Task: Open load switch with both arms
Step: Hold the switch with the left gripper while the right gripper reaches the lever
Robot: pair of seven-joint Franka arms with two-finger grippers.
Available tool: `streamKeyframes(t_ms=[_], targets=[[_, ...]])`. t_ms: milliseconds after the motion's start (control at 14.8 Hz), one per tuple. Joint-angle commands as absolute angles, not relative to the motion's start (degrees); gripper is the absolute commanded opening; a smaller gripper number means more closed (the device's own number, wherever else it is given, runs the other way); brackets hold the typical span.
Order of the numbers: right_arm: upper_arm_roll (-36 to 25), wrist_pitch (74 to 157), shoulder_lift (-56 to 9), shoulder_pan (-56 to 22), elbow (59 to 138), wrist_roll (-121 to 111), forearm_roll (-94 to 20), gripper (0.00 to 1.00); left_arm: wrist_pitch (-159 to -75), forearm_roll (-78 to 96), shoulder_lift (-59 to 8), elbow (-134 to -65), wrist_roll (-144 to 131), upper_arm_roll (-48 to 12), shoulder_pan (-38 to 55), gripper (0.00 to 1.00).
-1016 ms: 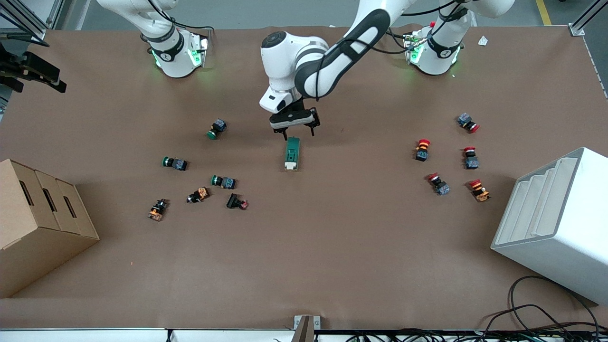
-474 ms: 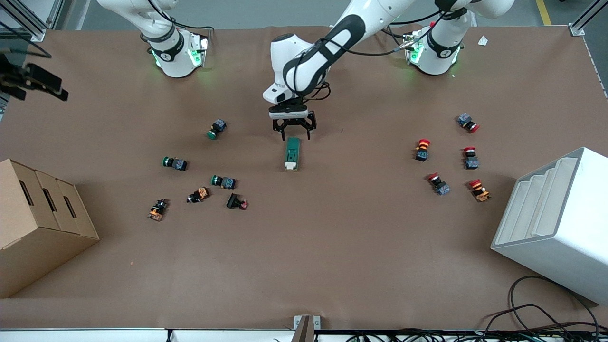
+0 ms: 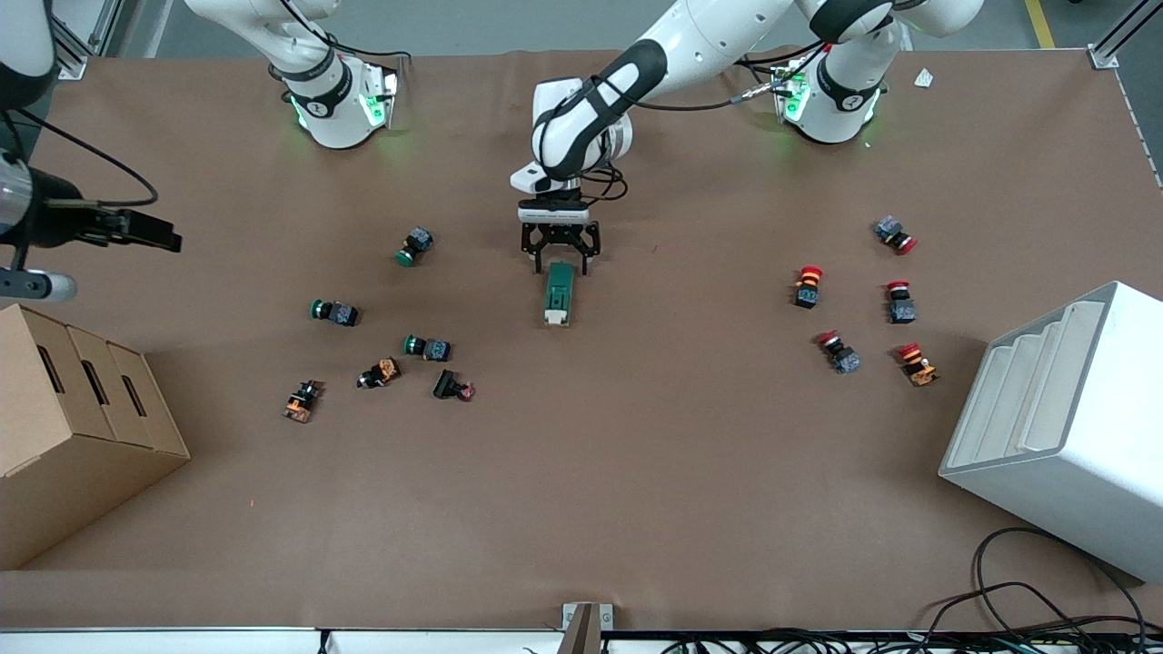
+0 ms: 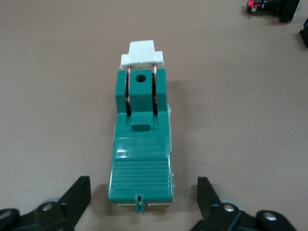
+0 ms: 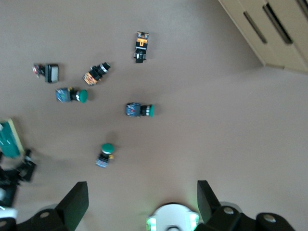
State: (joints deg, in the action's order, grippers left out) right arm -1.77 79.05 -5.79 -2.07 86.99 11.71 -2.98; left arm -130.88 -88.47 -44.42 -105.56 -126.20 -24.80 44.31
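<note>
The load switch [image 3: 558, 294] is a dark green oblong block lying flat mid-table, with its white lever [image 4: 142, 54] at the end nearer the front camera. My left gripper [image 3: 559, 263] is low at the switch's other end, open. Its black fingers [image 4: 77, 195] stand either side of the ribbed green end [image 4: 141, 178] with a gap on each side, not touching it. My right gripper [image 3: 168, 242] hangs high over the right arm's end of the table, open and empty, its fingers [image 5: 72, 202] wide apart. The switch [image 5: 9, 139] shows small in the right wrist view.
Several green and orange push buttons [image 3: 427, 347] lie toward the right arm's end, several red ones [image 3: 840, 352] toward the left arm's end. A cardboard box [image 3: 82, 427] and a white stepped bin [image 3: 1063, 427] stand at the table's two ends.
The left gripper has turned square to the switch and come down, so its fingers now flank the switch's end. The right arm has swung farther in over its end of the table.
</note>
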Motion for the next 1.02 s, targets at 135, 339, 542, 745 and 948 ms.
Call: streamKeyframes(t_ms=[135,339,542,745,948], targets=[[-1.6,83.2,-10.6,-11.1,87.4,38.0,-6.6,1.00,-130.8,-91.7,-44.2,-107.2,-128.8,-24.6,45.0,0.98],[-1.7,87.3,-15.0,-16.3,87.2,49.6,-8.3,1.00,-130.8,-92.1,-44.1,-108.2,-130.9,-24.5,45.0,0.98],[-1.7,93.5,-19.6,-21.4,87.1,61.0,-8.2,1.00,-130.7,-93.1,-44.2,-108.5,-132.9,-24.5,45.0,0.99],[-1.7,97.6,-24.2,-23.7,86.7,67.8,-7.9,1.00,-130.7,-93.1,-44.1,-108.7,-133.1,-24.5,45.0,0.99],[-1.7,103.1,-28.2,-26.6,86.7,78.2,-8.3,1.00,-130.7,-93.1,-44.2,-108.7,-133.4,-24.5,44.9,0.99]])
